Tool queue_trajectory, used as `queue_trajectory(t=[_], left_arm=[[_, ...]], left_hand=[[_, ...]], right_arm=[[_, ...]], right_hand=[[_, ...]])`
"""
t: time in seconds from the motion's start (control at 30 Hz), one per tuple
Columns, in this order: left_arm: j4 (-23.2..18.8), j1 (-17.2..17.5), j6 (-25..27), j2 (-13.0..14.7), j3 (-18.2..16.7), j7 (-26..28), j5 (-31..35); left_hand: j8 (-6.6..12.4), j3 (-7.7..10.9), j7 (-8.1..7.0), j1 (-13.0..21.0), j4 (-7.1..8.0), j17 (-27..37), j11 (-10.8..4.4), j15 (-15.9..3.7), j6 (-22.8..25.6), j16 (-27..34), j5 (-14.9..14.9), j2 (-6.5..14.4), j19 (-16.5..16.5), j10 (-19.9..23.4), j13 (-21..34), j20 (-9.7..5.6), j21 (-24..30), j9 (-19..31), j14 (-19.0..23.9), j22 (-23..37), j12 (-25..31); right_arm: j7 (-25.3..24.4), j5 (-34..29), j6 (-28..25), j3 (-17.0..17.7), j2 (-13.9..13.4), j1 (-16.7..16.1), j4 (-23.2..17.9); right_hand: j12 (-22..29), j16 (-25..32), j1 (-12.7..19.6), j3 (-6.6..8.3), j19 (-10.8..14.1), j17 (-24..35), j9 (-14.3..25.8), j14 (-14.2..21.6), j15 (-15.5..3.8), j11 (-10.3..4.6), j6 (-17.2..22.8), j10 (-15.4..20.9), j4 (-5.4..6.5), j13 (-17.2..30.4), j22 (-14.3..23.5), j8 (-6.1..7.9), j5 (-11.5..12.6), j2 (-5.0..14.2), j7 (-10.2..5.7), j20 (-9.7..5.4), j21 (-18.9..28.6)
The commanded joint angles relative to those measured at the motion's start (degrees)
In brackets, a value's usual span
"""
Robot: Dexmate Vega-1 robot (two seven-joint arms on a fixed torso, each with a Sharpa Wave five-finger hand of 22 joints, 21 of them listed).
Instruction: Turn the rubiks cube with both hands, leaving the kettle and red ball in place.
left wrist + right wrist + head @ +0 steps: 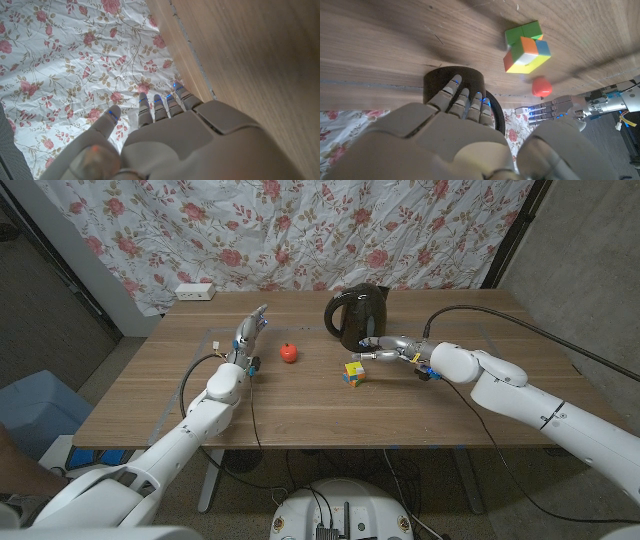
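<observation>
The Rubik's cube (354, 373) (526, 46) sits on the wooden table (300, 405), its layers twisted out of line. My right hand (392, 350) (455, 135) hovers just right of it, in front of the black kettle (356, 315) (453, 80), fingers stretched to the left and holding nothing. A red ball (289, 352) (541, 87) lies left of the cube. My left hand (249, 335) (165, 140) stands left of the ball, fingers straight and apart, pointing to the far edge, empty.
A floral curtain (300, 230) hangs behind the table. A white power strip (195, 292) lies at the far left corner. A blue bin (35, 410) stands on the floor at the left.
</observation>
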Motion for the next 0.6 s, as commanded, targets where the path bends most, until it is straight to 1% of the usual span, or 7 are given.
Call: queue_trajectory(t=[0.03, 0.23, 0.43, 0.47, 0.6], left_arm=[[1.10, -0.77, 0.32, -0.45, 0.32, 0.25, -0.13], [1.81, -1.17, -0.41, -0.60, 0.36, -0.33, -0.33], [0.52, -0.31, 0.13, -0.72, 0.42, 0.85, -0.15], [-0.03, -0.17, 0.86, -0.59, 0.45, 1.25, -0.05], [-0.10, -0.18, 0.74, -0.65, 0.54, 1.05, -0.09]], left_hand=[[0.16, 0.32, 0.07, -0.10, 0.20, 0.01, -0.01, -0.90, 0.09, 0.13, 0.05, 3.87, 0.60, 0.25, 0.17, 0.19, 0.40, 0.08, 0.41, 0.07, 0.13], [0.14, 0.32, 0.08, -0.10, 0.21, 0.02, -0.10, -0.86, 0.07, 0.11, 0.05, 3.86, 0.62, 0.22, 0.17, 0.16, 0.38, 0.08, 0.42, 0.07, 0.11], [0.15, 0.33, 0.10, -0.11, 0.21, 0.02, -0.03, -0.85, 0.07, 0.10, 0.05, 3.87, 0.63, 0.21, 0.17, 0.15, 0.38, 0.09, 0.41, 0.07, 0.10], [0.14, 0.33, 0.10, -0.11, 0.22, 0.02, -0.02, -0.86, 0.05, 0.10, 0.05, 3.87, 0.63, 0.21, 0.17, 0.18, 0.38, 0.09, 0.42, 0.07, 0.10], [0.14, 0.33, 0.10, -0.11, 0.23, 0.03, -0.06, -0.91, 0.06, 0.10, 0.05, 3.87, 0.63, 0.20, 0.17, 0.17, 0.37, 0.09, 0.42, 0.07, 0.09]], right_arm=[[-7.23, 6.63, 5.88, 2.41, -0.14, -1.70, 4.70], [-9.07, 7.12, 7.44, 2.35, -0.06, -1.60, 6.45], [-10.40, 7.89, 9.03, 2.60, 0.03, -1.37, 8.17], [-10.58, 8.06, 9.38, 2.67, 0.05, -1.29, 8.51], [-11.30, 9.13, 11.09, 3.10, 0.31, -0.96, 10.37]], right_hand=[[0.47, 0.25, -1.10, -0.25, 0.83, -0.04, 0.19, 0.88, -0.29, 0.14, 0.80, 0.98, 0.67, 0.01, 0.06, 0.20, 0.09, 0.18, -0.10, -0.46, 0.42], [0.52, 0.42, -1.81, -0.48, 1.56, -0.39, 0.17, 1.74, -0.51, 0.23, 1.82, 1.80, 1.09, -0.08, 0.07, 0.27, 0.09, 0.57, -0.02, -0.66, 0.47], [0.53, 0.53, -2.52, -0.66, 2.11, -0.68, 0.15, 2.40, -0.79, 0.40, 2.68, 2.44, 1.52, -0.14, 0.06, 0.31, 0.09, 1.05, 0.11, -0.81, 0.46], [0.53, 0.54, -2.57, -0.67, 2.20, -0.70, 0.15, 2.44, -0.82, 0.39, 2.70, 2.49, 1.55, -0.15, 0.07, 0.30, 0.09, 1.10, 0.12, -0.83, 0.48], [0.52, 0.65, -2.97, -0.75, 2.51, -0.85, 0.14, 2.95, -0.75, 0.52, 2.97, 2.83, 1.79, -0.17, 0.08, 0.24, 0.07, 1.40, 0.32, -0.87, 0.48]])
